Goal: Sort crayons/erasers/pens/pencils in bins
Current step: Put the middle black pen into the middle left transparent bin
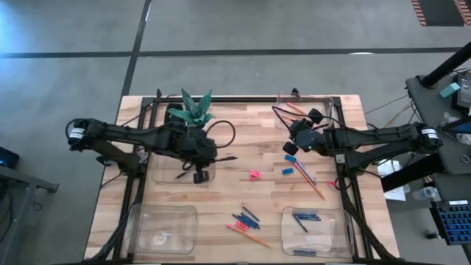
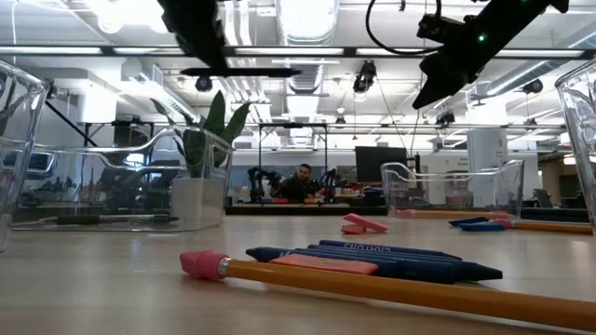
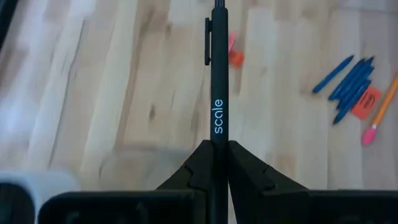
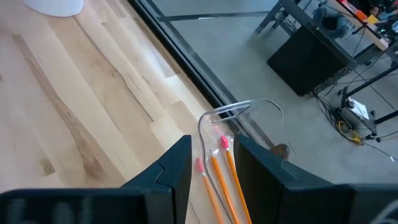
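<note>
Orange pencil (image 2: 391,290) with a pink tip lies nearest the low camera, touching a cluster of blue crayons (image 2: 372,261) and a flat orange eraser (image 2: 323,264). These remain loose on the wooden worktop (image 1: 243,147), between the two near bins: the near left bin (image 1: 162,230), holding only something small and pale, and the near right bin (image 1: 318,230), holding a few dark blue sticks. A pink eraser (image 1: 255,175) and a blue eraser (image 1: 288,171) sit mid-worktop, with a further pencil (image 1: 315,187) beside them.

Left pincer (image 3: 217,155) is pinching a black pen (image 3: 216,81) near one end, over the far left bin (image 1: 180,158), where another dark pen (image 1: 184,175) already lies, beside the potted plant (image 1: 190,110).
- Risk: the pen juts far out from the jaws. If released while part of it overhangs the bin wall, it could tip out onto the worktop.
- Risk: the plant stands close; a swing of the arm could knock it.

Right pincer (image 4: 214,158) is spread and holds nothing, high above the far right bin (image 1: 309,103), which contains orange pencils (image 4: 225,180).
- Risk: descending here could catch the bin rim and shift the bin.
</note>
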